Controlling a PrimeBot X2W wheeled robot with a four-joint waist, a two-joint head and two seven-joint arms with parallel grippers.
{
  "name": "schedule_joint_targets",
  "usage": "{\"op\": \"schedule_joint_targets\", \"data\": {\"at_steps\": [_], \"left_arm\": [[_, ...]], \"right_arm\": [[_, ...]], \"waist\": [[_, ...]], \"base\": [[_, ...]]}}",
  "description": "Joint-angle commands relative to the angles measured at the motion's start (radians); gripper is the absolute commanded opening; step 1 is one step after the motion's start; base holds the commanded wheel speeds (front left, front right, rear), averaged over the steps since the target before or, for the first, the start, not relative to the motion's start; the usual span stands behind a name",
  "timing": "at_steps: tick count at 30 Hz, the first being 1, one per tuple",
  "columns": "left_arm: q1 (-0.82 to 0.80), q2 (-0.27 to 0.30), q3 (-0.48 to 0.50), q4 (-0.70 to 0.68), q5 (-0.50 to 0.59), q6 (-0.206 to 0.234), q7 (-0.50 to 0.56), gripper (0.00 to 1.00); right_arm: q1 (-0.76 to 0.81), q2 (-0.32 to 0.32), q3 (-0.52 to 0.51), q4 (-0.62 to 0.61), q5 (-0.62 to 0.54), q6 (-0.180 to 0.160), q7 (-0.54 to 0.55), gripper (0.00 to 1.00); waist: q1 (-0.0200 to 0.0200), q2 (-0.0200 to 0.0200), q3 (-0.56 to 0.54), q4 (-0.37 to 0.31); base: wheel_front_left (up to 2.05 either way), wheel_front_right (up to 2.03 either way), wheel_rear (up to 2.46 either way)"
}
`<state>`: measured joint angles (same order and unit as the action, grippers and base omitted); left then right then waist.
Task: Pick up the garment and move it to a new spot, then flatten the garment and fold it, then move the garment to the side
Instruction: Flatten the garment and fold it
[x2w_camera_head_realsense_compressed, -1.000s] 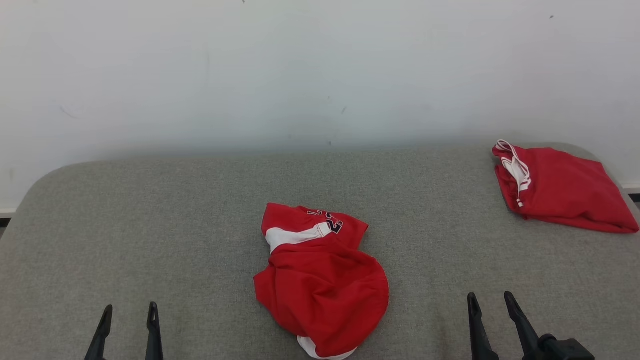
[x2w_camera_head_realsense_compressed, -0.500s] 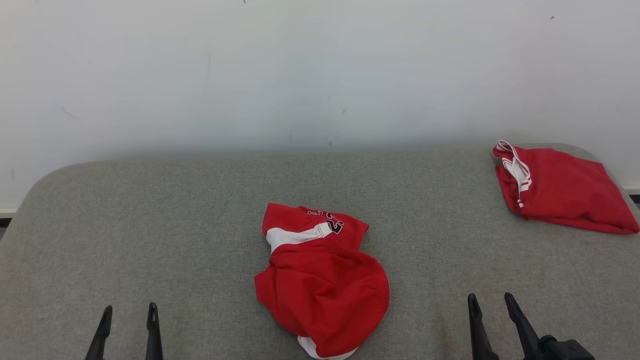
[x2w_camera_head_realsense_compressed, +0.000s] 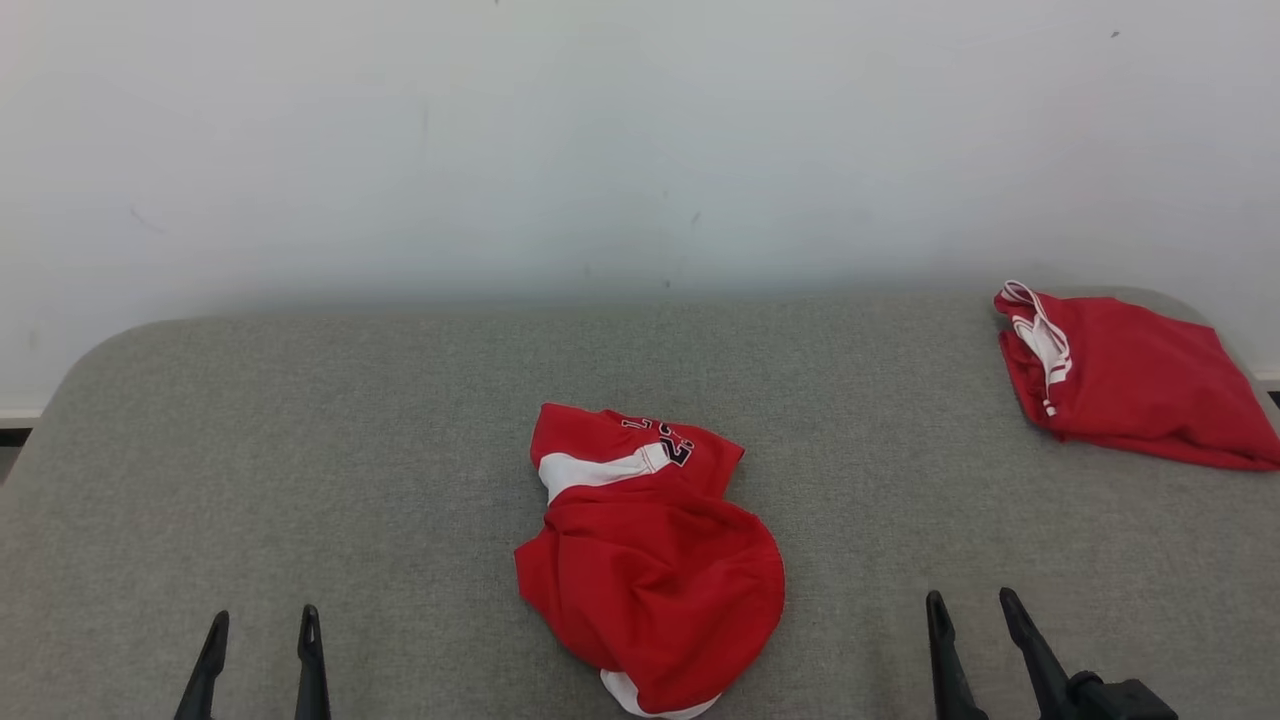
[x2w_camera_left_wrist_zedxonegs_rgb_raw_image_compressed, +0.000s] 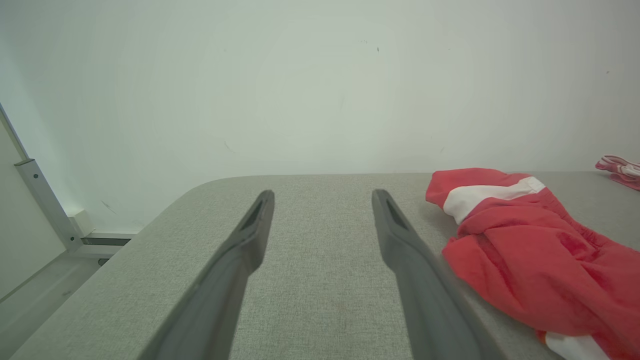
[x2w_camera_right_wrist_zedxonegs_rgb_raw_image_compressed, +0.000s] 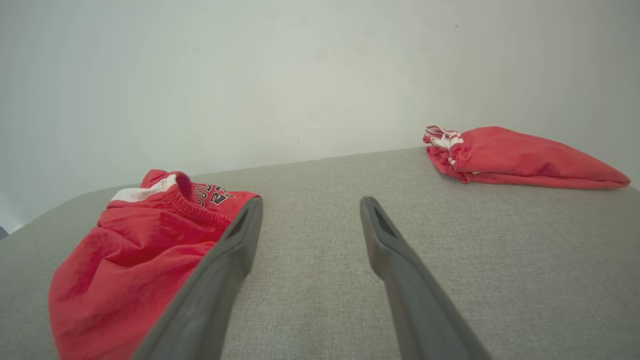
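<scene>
A crumpled red garment (x2w_camera_head_realsense_compressed: 645, 560) with a white band and dark numbers lies in a heap at the middle of the grey padded table (x2w_camera_head_realsense_compressed: 350, 450). It also shows at the right of the left wrist view as the red garment (x2w_camera_left_wrist_zedxonegs_rgb_raw_image_compressed: 530, 260), and at the left of the right wrist view as the red garment (x2w_camera_right_wrist_zedxonegs_rgb_raw_image_compressed: 135, 250). My left gripper (x2w_camera_head_realsense_compressed: 263, 625) is open at the lower left, well apart from the heap, with nothing between its fingers (x2w_camera_left_wrist_zedxonegs_rgb_raw_image_compressed: 250, 240). My right gripper (x2w_camera_head_realsense_compressed: 970, 605) is open at the lower right, also empty and apart from it.
A second red garment (x2w_camera_head_realsense_compressed: 1125, 375), folded with white striped trim, lies at the table's far right corner, seen too in the right wrist view (x2w_camera_right_wrist_zedxonegs_rgb_raw_image_compressed: 515, 157). A white wall (x2w_camera_head_realsense_compressed: 600, 140) rises behind the table. A metal post (x2w_camera_left_wrist_zedxonegs_rgb_raw_image_compressed: 42, 200) stands left of it.
The whole head view has shifted slightly, so the camera moved a little. My right gripper has begun to move slightly left; neither my left gripper nor either garment has moved.
</scene>
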<state>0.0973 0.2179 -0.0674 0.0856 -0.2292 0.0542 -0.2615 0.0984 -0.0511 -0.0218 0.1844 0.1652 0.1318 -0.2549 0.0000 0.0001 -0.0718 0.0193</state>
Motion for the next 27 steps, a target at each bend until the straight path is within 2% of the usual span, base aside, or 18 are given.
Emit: {"op": "schedule_joint_targets", "data": {"at_steps": [1, 7, 11, 17, 21, 27], "left_arm": [[-0.004, 0.001, -0.002, -0.001, -0.005, 0.004, -0.003, 1.0], [-0.036, -0.009, -0.024, 0.008, 0.002, -0.007, -0.003, 1.0], [-0.063, -0.027, -0.047, 0.019, 0.007, -0.013, -0.003, 1.0], [-0.125, -0.058, -0.086, 0.044, 0.016, -0.035, -0.004, 1.0], [-0.168, -0.083, -0.107, 0.058, 0.024, -0.055, -0.004, 1.0], [-0.217, -0.118, -0.133, 0.092, 0.034, -0.083, -0.004, 1.0]], "right_arm": [[-0.003, 0.002, 0.012, -0.001, -0.013, -0.003, 0.004, 1.0], [-0.084, -0.003, 0.089, 0.011, -0.054, -0.003, 0.048, 1.0], [-0.2, -0.024, 0.147, 0.065, -0.053, -0.003, 0.09, 1.0], [-0.429, -0.062, 0.211, 0.261, -0.008, -0.003, 0.171, 1.0], [-0.567, -0.093, 0.237, 0.407, 0.015, -0.003, 0.179, 1.0], [-0.691, -0.126, 0.258, 0.62, 0.072, -0.003, 0.207, 1.0]], "waist": [[0.0, -0.0001, 0.002, 0.007], [0.0, -0.0001, 0.021, 0.06], [0.0, -0.0001, 0.04, 0.116], [0.0, -0.0001, 0.098, 0.218], [0.0, -0.0001, 0.132, 0.284], [0.0, -0.0001, 0.156, 0.355]], "base": [[0.0, 0.0, 0.0], [0.0, 0.0, 0.0], [0.0, 0.0, 0.0], [0.0, 0.0, 0.0], [0.0, 0.0, 0.0], [0.0, 0.0, 0.0]]}}
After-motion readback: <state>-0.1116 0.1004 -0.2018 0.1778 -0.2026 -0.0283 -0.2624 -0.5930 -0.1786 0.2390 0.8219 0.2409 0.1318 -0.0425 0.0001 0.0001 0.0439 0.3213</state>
